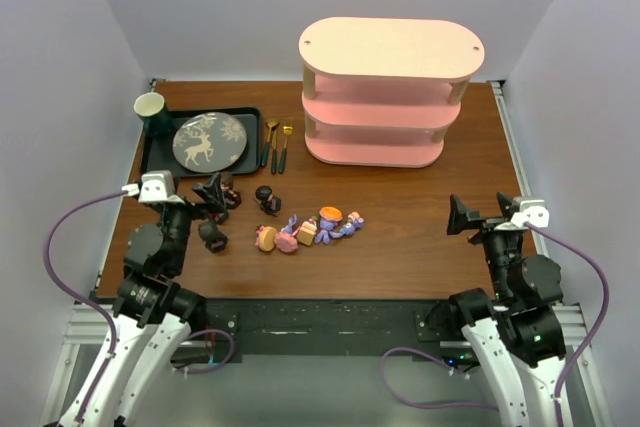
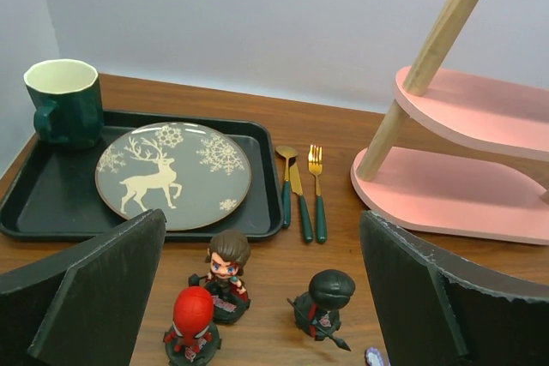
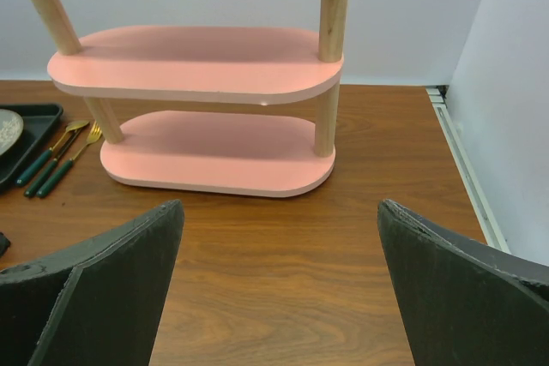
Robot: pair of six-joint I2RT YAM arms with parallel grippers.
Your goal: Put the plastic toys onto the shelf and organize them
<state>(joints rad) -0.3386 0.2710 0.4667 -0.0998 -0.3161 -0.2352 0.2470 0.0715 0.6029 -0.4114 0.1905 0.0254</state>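
The pink three-tier shelf stands at the back, just right of centre; its tiers show empty in the left wrist view and right wrist view. The toys lie mid-table: dark figurines, purple bunny ones and small pink ones. My left gripper is open and empty, high above a brown-haired figurine, a red-headed one and a black-headed one. My right gripper is open and empty over bare table, facing the shelf, its jaws wide apart.
A black tray at the far left holds a deer-pattern plate and a green mug. Gold cutlery with green handles lies between tray and shelf. White walls close in the table's left, back and right sides.
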